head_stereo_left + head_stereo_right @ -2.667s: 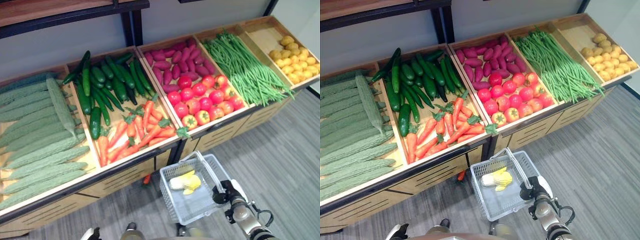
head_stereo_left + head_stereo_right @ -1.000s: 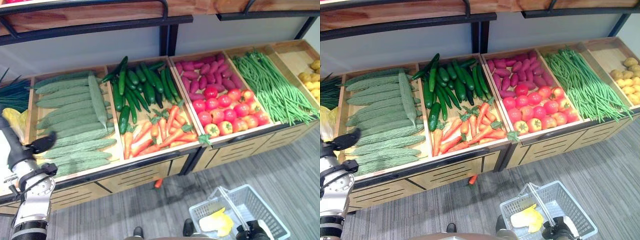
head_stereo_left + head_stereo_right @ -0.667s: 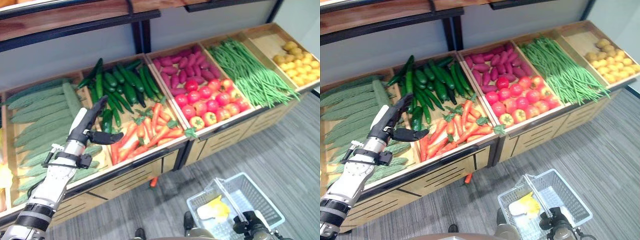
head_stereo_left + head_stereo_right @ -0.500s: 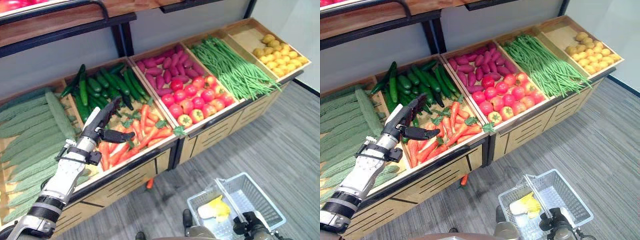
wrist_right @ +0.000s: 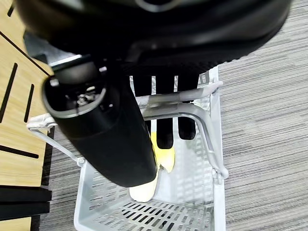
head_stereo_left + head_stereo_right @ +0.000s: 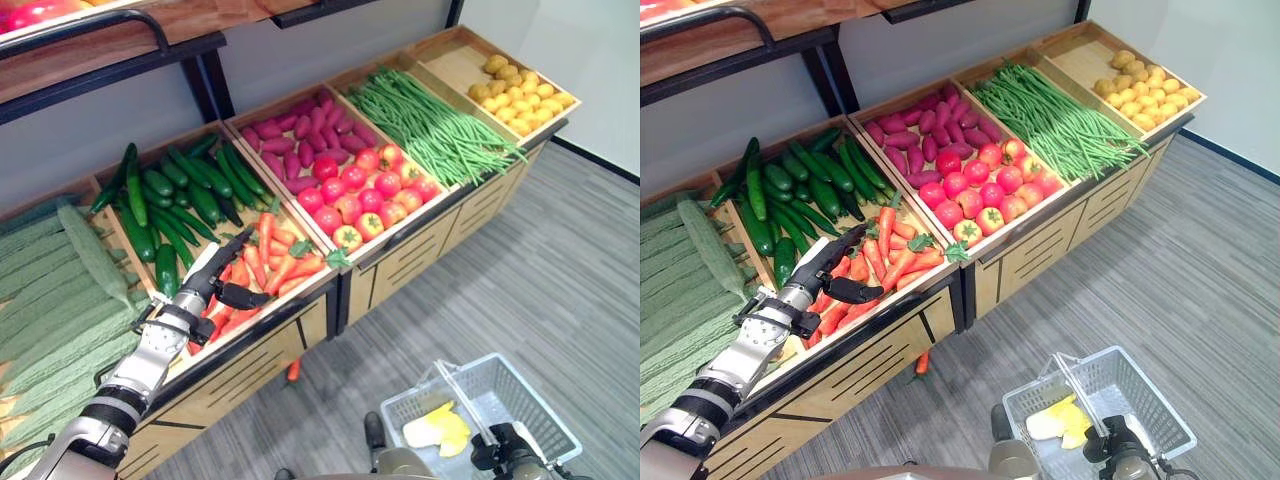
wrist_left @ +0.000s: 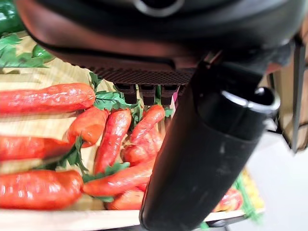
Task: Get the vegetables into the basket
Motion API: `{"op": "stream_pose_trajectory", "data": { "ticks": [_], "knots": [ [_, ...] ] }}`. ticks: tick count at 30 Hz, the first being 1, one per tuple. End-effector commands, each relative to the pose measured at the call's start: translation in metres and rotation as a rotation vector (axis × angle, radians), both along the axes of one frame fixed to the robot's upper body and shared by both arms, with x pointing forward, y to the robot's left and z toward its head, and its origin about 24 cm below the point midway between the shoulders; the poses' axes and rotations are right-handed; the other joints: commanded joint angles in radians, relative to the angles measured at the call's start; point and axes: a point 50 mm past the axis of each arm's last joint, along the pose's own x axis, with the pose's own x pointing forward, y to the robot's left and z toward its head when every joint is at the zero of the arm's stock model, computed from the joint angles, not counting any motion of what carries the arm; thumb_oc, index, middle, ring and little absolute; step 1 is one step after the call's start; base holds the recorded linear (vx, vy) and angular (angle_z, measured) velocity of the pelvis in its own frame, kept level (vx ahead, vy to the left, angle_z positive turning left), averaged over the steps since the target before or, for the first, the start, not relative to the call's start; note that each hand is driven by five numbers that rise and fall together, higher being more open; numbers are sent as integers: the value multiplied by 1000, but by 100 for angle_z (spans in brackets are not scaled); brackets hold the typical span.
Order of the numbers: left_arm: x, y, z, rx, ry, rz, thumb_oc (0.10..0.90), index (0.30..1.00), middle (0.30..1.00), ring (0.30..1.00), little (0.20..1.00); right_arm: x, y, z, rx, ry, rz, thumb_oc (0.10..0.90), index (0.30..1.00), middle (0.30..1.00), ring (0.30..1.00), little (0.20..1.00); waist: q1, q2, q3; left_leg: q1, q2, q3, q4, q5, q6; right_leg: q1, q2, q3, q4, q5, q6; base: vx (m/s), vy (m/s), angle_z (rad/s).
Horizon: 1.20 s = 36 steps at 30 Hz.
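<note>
Risk: the left robot hand [image 6: 212, 283] hovers over a loose heap of carrots [image 6: 268, 262]; a grip taken on a leafy top rather than a body could, by this reading, slip or drag neighbours over the crate's front lip.
Second risk: a stray carrot [image 6: 293, 370] lies on the floor below the crate, a sign of how easily one rolls off that edge.
Basket risk: the basket [image 6: 1160, 410] hangs low and well apart from the crate, so a carry across that gap looks long; a swing of its handle [image 5: 192, 111] could make the drop miss.
Left robot hand: released, fingers straight and thumb spread, palm down just above the carrots, holding nothing; the forearm reaches in from the lower left across the crate's front.
Right robot hand [image 5: 120, 125]: clenched round the basket handle, fingers curled under the bar.
Basket contents: a pale yellow vegetable [image 6: 435, 430] already inside.
Other crates: cucumbers [image 6: 180, 195], tomatoes [image 6: 365, 195] and beans [image 6: 430, 120] lie untouched.
</note>
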Motion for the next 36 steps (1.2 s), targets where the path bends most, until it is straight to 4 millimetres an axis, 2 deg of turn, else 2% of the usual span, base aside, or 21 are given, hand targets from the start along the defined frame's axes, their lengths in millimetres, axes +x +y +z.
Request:
{"op": "stream_pose_trajectory", "data": {
  "ticks": [1,4,10,11,16,17,18,19,30,36],
  "knots": [
    [38,1,73,76,-292,11,900,1000,1000,1000,1000,32,-18,22,-73,-148,27,400,300,300,300,300,-9,-37,-32,29,52,-68,1,-42,-29,7,-66,54,8,-37,111,-4,-19,-18],
    [39,2,73,80,-290,15,900,1000,1000,1000,1000,33,-18,23,-75,-151,30,400,300,300,300,300,-11,-36,-31,27,53,-65,1,-41,-30,3,-64,57,8,-36,112,-3,-13,-20],
    [42,4,57,101,-235,66,900,1000,1000,1000,1000,31,-24,25,-95,-151,8,400,300,300,300,300,-16,-29,-21,26,63,-55,1,-34,-35,-7,-52,69,8,-36,109,17,-29,-11],
    [42,4,50,113,-208,77,900,1000,1000,1000,1000,29,-25,24,-97,-143,-1,400,300,300,300,300,-17,-28,-21,26,65,-55,1,-34,-37,-6,-51,67,8,-38,108,0,0,0],
    [41,7,41,141,-168,90,900,1000,1000,1000,1000,28,-25,24,-99,-144,0,400,300,300,300,300,-17,-27,-22,29,66,-56,1,-34,-37,-1,-48,64,8,-42,105,0,0,0],
    [41,8,38,149,-156,97,629,621,621,621,621,26,-26,23,-100,-141,-4,400,300,300,300,300,-17,-26,-22,30,68,-56,1,-34,-38,1,-48,62,8,-43,104,0,0,0],
    [41,9,36,148,-150,103,488,424,424,424,424,27,-25,23,-97,-142,-3,400,300,300,300,300,-18,-27,-22,31,68,-55,1,-35,-38,3,-48,62,8,-43,104,0,0,0],
    [41,10,35,148,-148,110,400,300,300,300,300,27,-24,23,-96,-143,0,400,300,300,300,300,-18,-29,-21,32,68,-54,1,-35,-39,4,-48,61,8,-43,104,0,0,0],
    [40,12,30,186,-151,151,400,300,300,300,300,21,-23,20,-94,-131,-8,400,300,300,300,300,-14,-34,-22,39,69,-57,1,-38,-39,14,-45,55,8,-48,101,0,0,0],
    [43,17,41,213,-217,193,400,300,300,300,300,19,-21,18,-91,-129,-17,400,300,300,300,300,-8,-37,-26,41,68,-63,1,-39,-39,25,-49,45,8,-52,102,0,0,0]
  ]
}}
